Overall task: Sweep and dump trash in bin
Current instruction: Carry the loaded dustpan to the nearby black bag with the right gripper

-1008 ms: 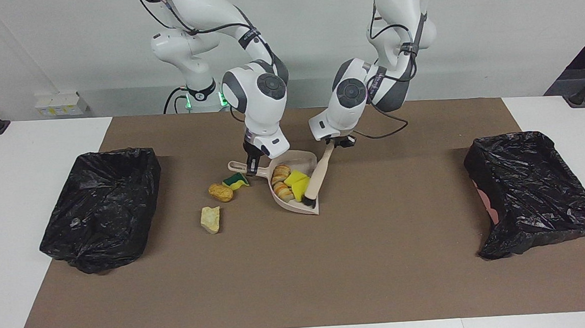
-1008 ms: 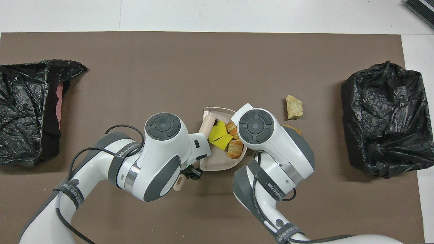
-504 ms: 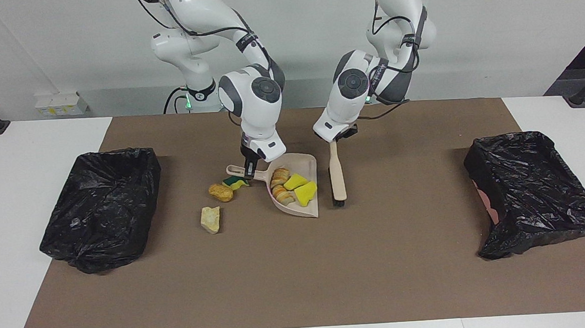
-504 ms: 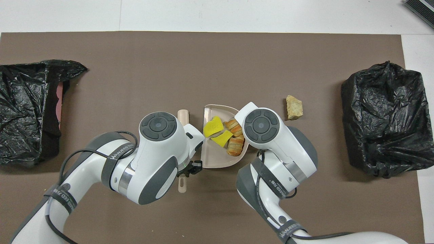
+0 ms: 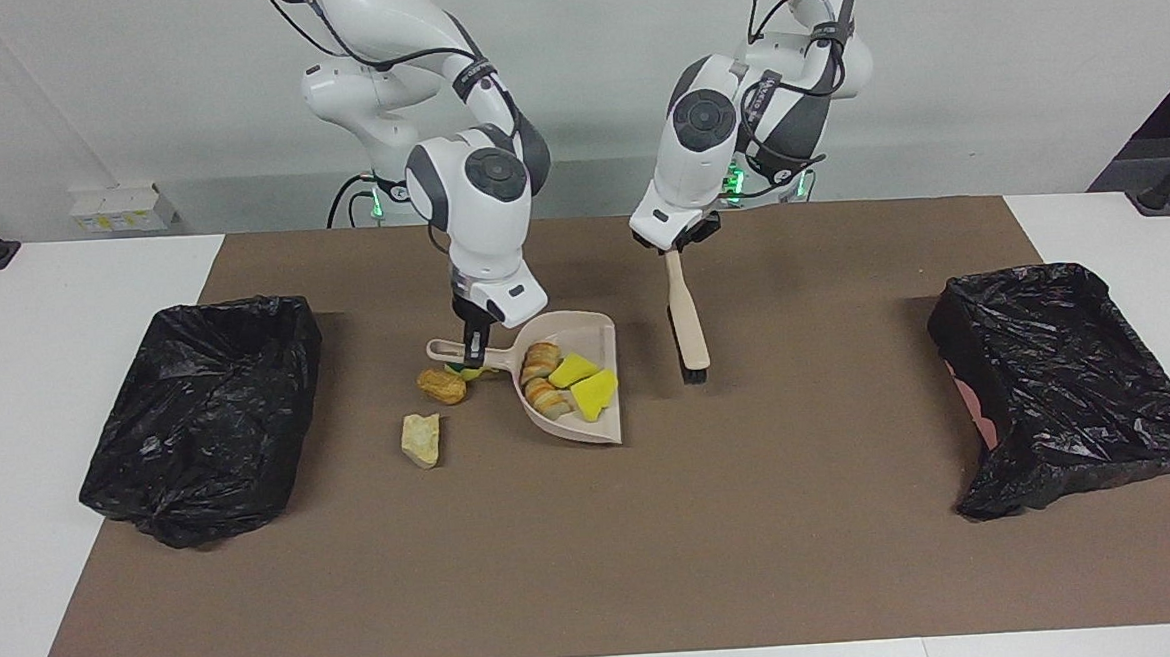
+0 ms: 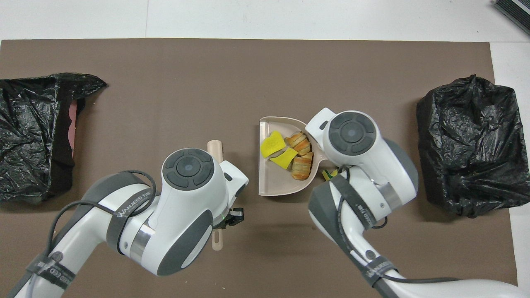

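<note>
The right gripper (image 5: 472, 336) is clamped on the dustpan (image 5: 590, 420) handle, with the pan lifted off the mat and holding two bread lumps (image 5: 544, 380) and two yellow sponges (image 5: 588, 383). The left gripper (image 5: 672, 249) is closed on the brush (image 5: 687, 315), which hangs with its long axis running away from the robots, bristles low over the mat beside the pan.

Three scraps lie on the mat: a brown lump (image 5: 442, 385) and a green sponge (image 5: 475, 373) under the pan's handle, and a pale chunk (image 5: 421, 440) farther from the robots. All sit toward the right arm's end, the handle side, not the pan's open mouth. I judge the pan must turn or the brush must cross over. The nearest bin (image 5: 199, 414) lies at that same end.
</note>
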Tool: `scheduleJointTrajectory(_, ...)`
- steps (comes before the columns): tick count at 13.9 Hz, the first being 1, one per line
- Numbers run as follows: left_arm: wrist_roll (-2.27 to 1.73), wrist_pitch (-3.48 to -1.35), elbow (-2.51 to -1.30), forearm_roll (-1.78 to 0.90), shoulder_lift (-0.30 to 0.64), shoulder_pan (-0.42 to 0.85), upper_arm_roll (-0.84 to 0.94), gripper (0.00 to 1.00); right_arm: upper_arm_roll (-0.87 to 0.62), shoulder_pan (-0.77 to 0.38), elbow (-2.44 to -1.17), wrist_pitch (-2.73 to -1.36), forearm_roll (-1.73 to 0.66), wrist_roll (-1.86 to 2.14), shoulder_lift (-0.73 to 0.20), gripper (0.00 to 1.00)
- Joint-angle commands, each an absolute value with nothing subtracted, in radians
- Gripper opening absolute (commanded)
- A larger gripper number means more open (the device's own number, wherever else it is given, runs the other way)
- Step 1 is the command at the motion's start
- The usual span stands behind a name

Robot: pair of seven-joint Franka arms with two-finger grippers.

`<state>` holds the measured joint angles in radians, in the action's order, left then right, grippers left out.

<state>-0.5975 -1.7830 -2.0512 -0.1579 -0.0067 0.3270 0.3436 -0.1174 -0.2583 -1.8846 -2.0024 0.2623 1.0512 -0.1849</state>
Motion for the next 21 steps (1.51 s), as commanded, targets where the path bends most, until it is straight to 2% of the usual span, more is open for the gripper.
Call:
scheduleJointTrajectory(1, -0.62, -1.937, -2.214, -0.16, -0.115, 0.351, 0.389, 0.0, -0.124, -0.151, -1.839, -1.954, 0.192, 1.254, -0.166, 0.0)
scheduleJointTrajectory(3, -0.638, -1.977, -2.296, -0.17, -0.165, 0.354, 0.426, 0.0, -0.124, -0.076, -1.815, -1.939, 0.192, 1.351, -0.158, 0.0)
scheduleJointTrajectory(10, -0.805, -2.112, -2.434, -0.25, -0.187, 0.526, 0.498, 0.0, -0.12, 0.092, -1.692, -1.818, 0.167, 1.558, -0.141, 0.0)
scheduleJointTrajectory(14, -0.865, -2.111, -2.45, -0.282, -0.216, 0.589, 0.512, 0.0, -0.118, 0.202, -1.664, -1.809, 0.164, 1.653, -0.11, 0.0)
scheduleJointTrajectory(18, -0.841, -2.111, -2.467, -0.296, -0.209, 0.589, 0.511, 0.0, -0.115, 0.36, -1.641, -1.828, 0.17, 1.782, -0.118, 0.0)
scheduleJointTrajectory(19, -0.841, -2.106, -2.47, -0.301, -0.21, 0.588, 0.511, 0.1, -0.115, 0.386, -1.641, -1.83, 0.184, 1.795, -0.12, 0.0)
scheduleJointTrajectory(20, -0.839, -2.106, -2.473, -0.302, -0.209, 0.583, 0.509, 0.27, -0.107, 0.396, -1.635, -1.829, 0.198, 1.78, -0.117, 0.0)
scheduleJointTrajectory(21, -0.828, -2.106, -2.471, -0.308, -0.206, 0.58, 0.508, 0.37, -0.095, 0.403, -1.637, -1.844, 0.256, 1.77, -0.112, 0.0)
